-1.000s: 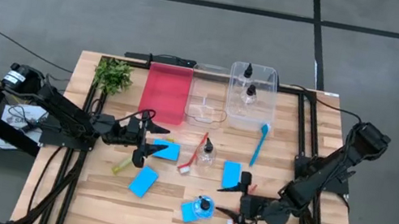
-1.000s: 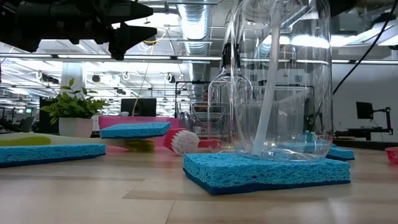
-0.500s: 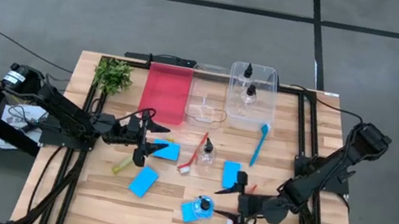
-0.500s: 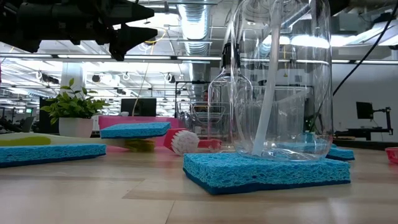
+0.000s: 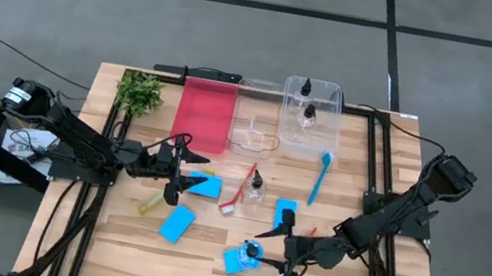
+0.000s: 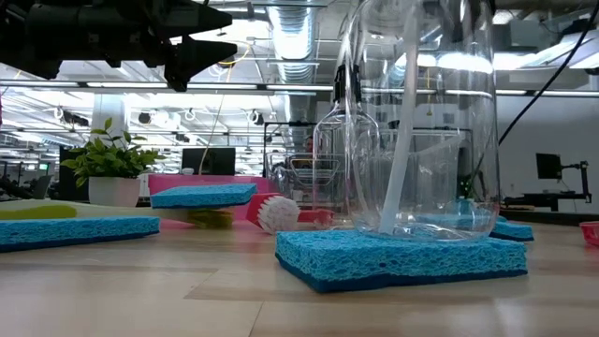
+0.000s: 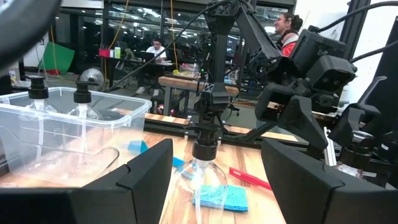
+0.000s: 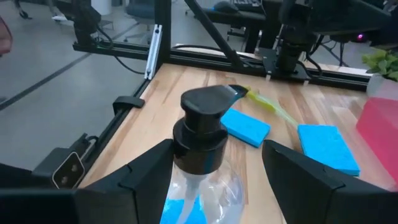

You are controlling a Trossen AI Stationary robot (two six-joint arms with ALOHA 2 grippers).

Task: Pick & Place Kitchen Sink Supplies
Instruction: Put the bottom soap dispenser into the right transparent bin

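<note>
My right gripper point(image 5: 273, 251) is open near the table's near edge. Its fingers stand on either side of a small clear bottle point(image 8: 200, 163) with a black pump cap point(image 8: 202, 107). I see no touch. That bottle point(image 5: 252, 252) stands upright on a flat blue sponge point(image 5: 235, 259). My left gripper point(image 5: 190, 174) hangs open above the table beside another blue sponge point(image 5: 207, 186). A further bottle point(image 5: 256, 187) stands by the red brush point(image 5: 240, 191). The blue brush point(image 5: 321, 176), the yellow-green brush point(image 5: 150, 205) and two more sponges point(image 5: 177, 223) point(image 5: 285, 214) lie flat on the wood.
A red tray point(image 5: 203, 115), a small clear tray point(image 5: 253, 131) and a clear bin point(image 5: 322, 131) holding two bottles point(image 5: 308, 115) stand along the far edge. A leafy plant point(image 5: 139, 93) sits at the far left. People show in the room behind in the left wrist view.
My right gripper has moved toward the table's left, closing in on the bottle standing on the sponge, and its open fingers now flank that bottle. The bottle and sponge have stayed put.
</note>
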